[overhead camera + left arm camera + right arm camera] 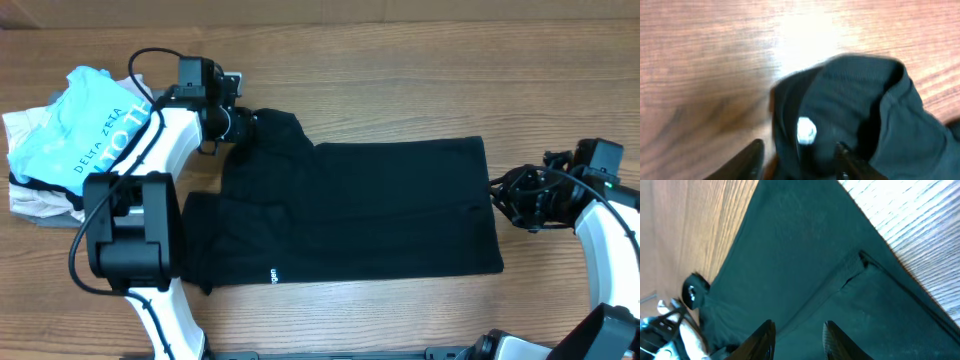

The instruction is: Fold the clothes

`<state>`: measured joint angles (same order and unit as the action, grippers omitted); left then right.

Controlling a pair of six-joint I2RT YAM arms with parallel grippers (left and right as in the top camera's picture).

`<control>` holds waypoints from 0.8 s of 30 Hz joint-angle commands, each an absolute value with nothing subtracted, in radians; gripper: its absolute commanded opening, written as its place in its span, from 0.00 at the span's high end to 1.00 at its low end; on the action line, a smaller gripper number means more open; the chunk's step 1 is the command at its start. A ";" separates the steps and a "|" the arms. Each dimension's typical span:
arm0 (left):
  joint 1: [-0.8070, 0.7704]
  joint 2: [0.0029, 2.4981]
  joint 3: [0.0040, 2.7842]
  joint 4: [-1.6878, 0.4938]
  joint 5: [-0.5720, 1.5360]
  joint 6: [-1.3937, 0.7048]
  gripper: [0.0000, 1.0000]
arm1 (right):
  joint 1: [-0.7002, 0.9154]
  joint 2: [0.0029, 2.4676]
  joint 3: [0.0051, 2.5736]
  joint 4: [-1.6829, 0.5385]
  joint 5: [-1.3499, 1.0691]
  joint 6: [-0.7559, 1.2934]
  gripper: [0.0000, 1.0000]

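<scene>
The black shirt (380, 210) lies spread on the wooden table, with small white print (271, 275) near its front edge. My left gripper (243, 125) is at the shirt's far left corner. In the left wrist view its fingers (752, 156) stand open on either side of a bunched fold of the shirt (855, 100) that carries the white neck label (806, 131). My right gripper (500, 195) is at the shirt's right edge. Seen from the right wrist, the gripper (799, 323) hangs open over flat fabric (805, 255) and a seam.
A pile of other garments sits at the table's left end: a light-blue lettered shirt (85, 120) on top of white and grey ones (35, 195). The left arm's black elbow joint hangs beside the shirt's left edge.
</scene>
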<state>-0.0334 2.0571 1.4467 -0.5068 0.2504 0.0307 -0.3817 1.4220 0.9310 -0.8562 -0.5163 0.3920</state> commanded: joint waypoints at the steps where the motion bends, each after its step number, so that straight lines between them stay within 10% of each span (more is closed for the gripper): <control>1: -0.046 2.107 1.469 -0.472 0.263 0.055 0.73 | -0.358 1.410 0.949 -0.850 -0.477 0.385 0.65; 11: -0.025 2.120 1.525 -0.355 0.318 -0.143 0.94 | -0.353 1.410 0.949 -0.851 -0.467 0.389 0.65; 24: -0.016 2.120 1.554 -0.351 0.253 -0.208 0.51 | -0.353 1.410 0.949 -0.850 -0.439 0.389 0.64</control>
<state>-0.0238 2.1136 1.5387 -0.3344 0.2939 -0.2161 -0.3584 1.4220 0.9310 -0.8551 -0.4652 0.3916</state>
